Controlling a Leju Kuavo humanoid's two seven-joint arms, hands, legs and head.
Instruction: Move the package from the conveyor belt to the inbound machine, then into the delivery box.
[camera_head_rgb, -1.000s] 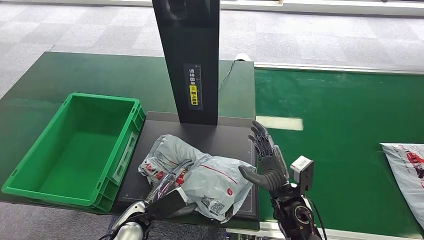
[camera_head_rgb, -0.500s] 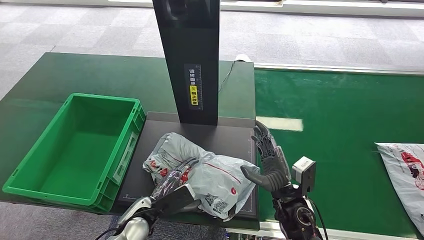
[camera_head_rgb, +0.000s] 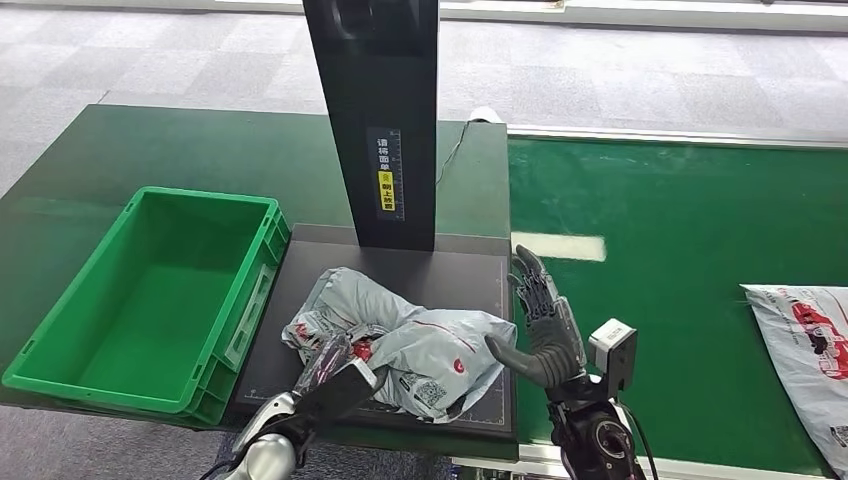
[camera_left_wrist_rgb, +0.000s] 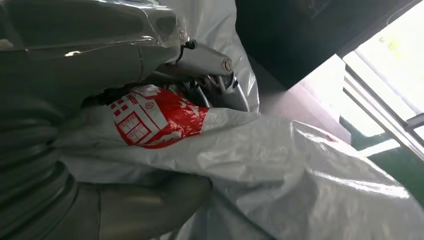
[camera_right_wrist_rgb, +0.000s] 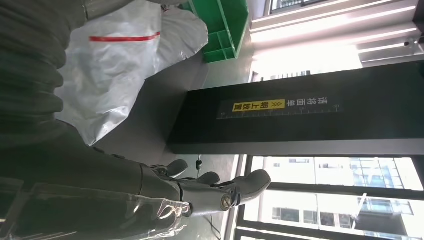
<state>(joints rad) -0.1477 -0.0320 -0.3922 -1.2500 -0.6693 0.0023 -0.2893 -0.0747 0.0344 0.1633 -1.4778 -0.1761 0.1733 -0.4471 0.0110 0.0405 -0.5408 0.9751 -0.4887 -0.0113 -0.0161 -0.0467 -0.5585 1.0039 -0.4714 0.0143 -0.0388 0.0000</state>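
Observation:
A crumpled grey package (camera_head_rgb: 425, 345) with red print lies on the black platform (camera_head_rgb: 450, 280) of the inbound machine. My left hand (camera_head_rgb: 335, 372) grips its near left part. In the left wrist view the fingers (camera_left_wrist_rgb: 200, 60) and thumb (camera_left_wrist_rgb: 150, 212) close around the package (camera_left_wrist_rgb: 300, 175) at its red print. My right hand (camera_head_rgb: 540, 320) stands open and upright at the package's right edge, thumb close to the plastic. The right wrist view has its spread fingers (camera_right_wrist_rgb: 210, 192) apart from the package (camera_right_wrist_rgb: 120, 65). The green delivery box (camera_head_rgb: 150, 290) sits empty to the left of the platform.
The machine's tall black column (camera_head_rgb: 375, 120) rises behind the platform. A second grey package (camera_head_rgb: 800, 335) lies on the green conveyor belt (camera_head_rgb: 680, 230) at the right edge. A dark cable (camera_head_rgb: 455, 150) runs behind the column on the dark green table.
The package's near edge has moved away from the platform's front edge under my left hand's grip. My right hand drifted slightly right and toward me. The second package on the belt slid a little to the left.

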